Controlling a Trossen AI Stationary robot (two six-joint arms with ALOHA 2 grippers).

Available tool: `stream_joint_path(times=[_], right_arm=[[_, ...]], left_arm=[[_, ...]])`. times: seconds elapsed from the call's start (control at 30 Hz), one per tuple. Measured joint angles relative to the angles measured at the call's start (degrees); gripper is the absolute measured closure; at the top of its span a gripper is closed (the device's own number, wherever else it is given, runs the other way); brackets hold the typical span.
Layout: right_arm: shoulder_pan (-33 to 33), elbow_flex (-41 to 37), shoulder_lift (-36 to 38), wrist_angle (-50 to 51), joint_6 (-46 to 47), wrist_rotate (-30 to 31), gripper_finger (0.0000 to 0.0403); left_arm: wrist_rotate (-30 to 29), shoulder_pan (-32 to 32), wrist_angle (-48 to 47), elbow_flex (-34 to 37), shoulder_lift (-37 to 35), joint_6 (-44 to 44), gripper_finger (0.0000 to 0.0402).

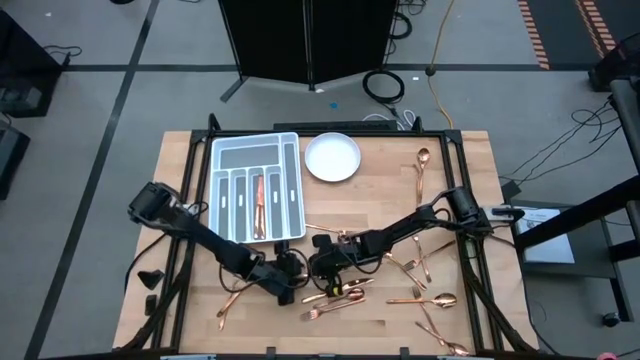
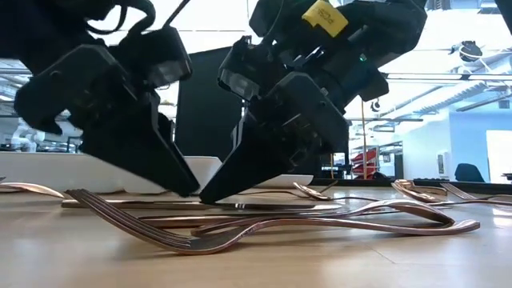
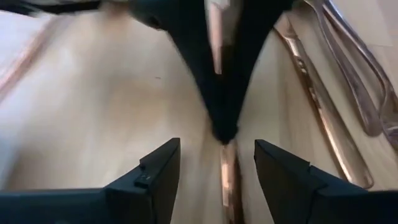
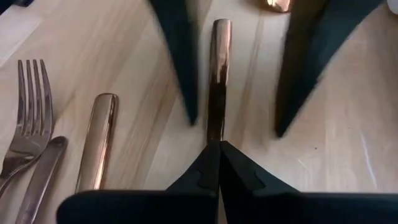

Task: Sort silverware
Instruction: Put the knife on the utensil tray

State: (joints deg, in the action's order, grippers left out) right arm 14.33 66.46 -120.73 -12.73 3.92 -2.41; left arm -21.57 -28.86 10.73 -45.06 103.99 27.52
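The right gripper [image 4: 214, 149] pinches shut on a slim, stiff, slippery copper utensil [image 4: 217, 74], apparently a knife handle. The left gripper [image 3: 217, 168] straddles it, fingers spread. Mid-handle grips best.

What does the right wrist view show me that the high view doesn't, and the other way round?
Only the right wrist view: the right gripper has its jaws shut partway along a copper utensil handle, with the left gripper's open fingers standing either side of that handle. A fork lies beside.

Only the high view: the grey tray with a few pieces in one compartment, the white plate, and loose silverware scattered toward the right.

Both: the two grippers meeting tip to tip over the wooden table.
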Motion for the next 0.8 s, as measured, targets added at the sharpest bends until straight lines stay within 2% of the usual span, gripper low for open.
stream_joint_path(times=[0.2,0.37,0.6,0.73,0.8], right_arm=[[0.0,0.0,0.0,-1.0,-0.3,3.8,0.0401],[0.0,0.0,0.9,-2.8,-1.9,5.2,0.0402],[0.4,0.0,5.3,-3.3,-4.8,5.6,0.0402],[0.5,0.1,8.4,0.4,-5.4,5.7,0.0402],[0.4,0.1,9.2,4.0,-5.2,6.0,0.0402]], left_arm=[[4.2,0.7,1.4,0.0,1.6,-1.0,0.0203],[2.9,0.8,0.8,0.0,1.7,-1.0,0.0213],[1.9,1.7,-1.3,0.3,1.8,-0.6,0.0299],[1.0,2.0,-0.8,0.3,3.6,-0.4,0.0376],[0.4,2.0,0.4,0.3,4.2,-0.4,0.0386]])
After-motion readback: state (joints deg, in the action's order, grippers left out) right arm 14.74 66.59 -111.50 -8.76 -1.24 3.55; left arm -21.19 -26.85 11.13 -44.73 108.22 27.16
